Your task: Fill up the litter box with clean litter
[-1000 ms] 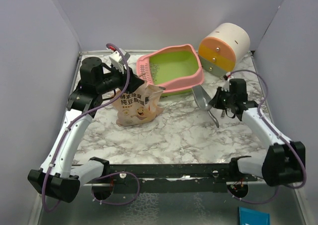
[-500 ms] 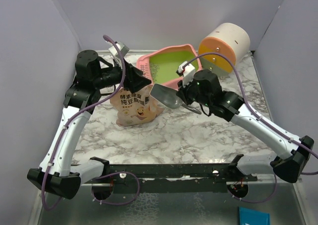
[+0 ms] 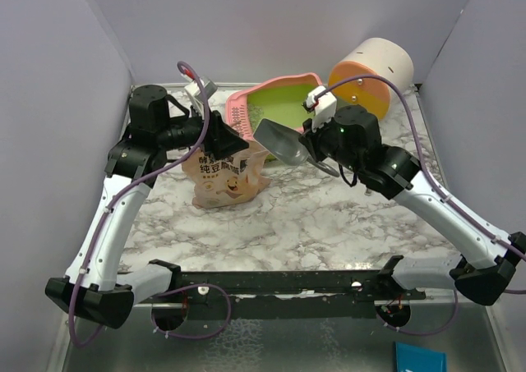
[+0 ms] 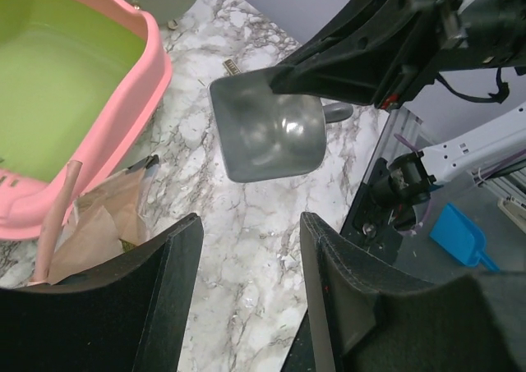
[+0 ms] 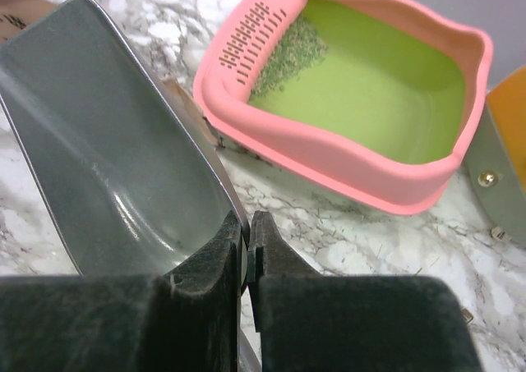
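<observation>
The pink litter box (image 3: pixel 283 101) with green inside stands at the back; a small patch of greenish-grey litter (image 5: pixel 283 56) lies by its slotted grille. The tan pouch (image 3: pixel 222 175) stands in front of its left end, top open. My right gripper (image 3: pixel 316 146) is shut on the side wall of the grey metal scoop (image 3: pixel 282 142), holding it empty in the air between pouch and box; the grip shows in the right wrist view (image 5: pixel 249 224). My left gripper (image 3: pixel 228 142) is open and empty just above the pouch's top, with the pouch (image 4: pixel 99 224) beside its left finger (image 4: pixel 164 290).
A white-orange-yellow round drawer cabinet (image 3: pixel 370 76) stands at the back right, close behind my right arm. Grey walls close in left, back and right. Marble tabletop (image 3: pixel 312 216) lies in front of the pouch. A blue scoop (image 3: pixel 419 357) lies below the table's near edge.
My right arm has swung left from beside the cabinet, carrying the scoop up to the pouch's open top. My left gripper has shifted slightly right over the pouch.
</observation>
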`<state>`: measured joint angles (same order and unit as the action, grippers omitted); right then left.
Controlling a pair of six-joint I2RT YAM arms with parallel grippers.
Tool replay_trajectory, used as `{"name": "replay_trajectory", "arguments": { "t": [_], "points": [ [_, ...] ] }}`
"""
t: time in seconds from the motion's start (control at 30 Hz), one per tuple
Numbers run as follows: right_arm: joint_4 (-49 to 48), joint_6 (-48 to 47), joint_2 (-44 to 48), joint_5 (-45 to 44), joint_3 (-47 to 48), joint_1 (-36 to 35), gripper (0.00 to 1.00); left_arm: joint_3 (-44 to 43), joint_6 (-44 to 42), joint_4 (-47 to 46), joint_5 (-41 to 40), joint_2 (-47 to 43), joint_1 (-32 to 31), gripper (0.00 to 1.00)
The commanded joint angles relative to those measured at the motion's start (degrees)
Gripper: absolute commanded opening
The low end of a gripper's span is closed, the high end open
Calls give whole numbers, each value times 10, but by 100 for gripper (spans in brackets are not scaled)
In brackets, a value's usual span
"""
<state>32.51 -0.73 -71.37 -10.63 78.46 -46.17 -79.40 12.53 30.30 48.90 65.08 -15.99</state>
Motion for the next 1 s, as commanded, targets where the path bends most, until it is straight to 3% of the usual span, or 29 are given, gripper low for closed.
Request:
{"name": "replay_trajectory", "arguments": {
  "t": [0.0,0.47,0.7,0.8,0.87,0.97],
  "points": [
    [-27,-8,17,9,26,-10,1,-8,20,-10,33,14,-4,52],
    [-25,-14,1,15,42,-33,1,-24,46,-56,37,60,-20,50],
    [-26,-22,-9,7,48,-46,1,-21,48,-58,35,72,-30,44],
    [-25,-25,-11,3,53,-49,1,-15,49,-57,34,77,-32,34],
    [-19,-27,-13,-2,57,-50,1,-11,51,-58,27,78,-32,3],
    [-18,-27,-10,-5,56,-51,1,1,53,-58,10,77,-32,0]
  ]
}}
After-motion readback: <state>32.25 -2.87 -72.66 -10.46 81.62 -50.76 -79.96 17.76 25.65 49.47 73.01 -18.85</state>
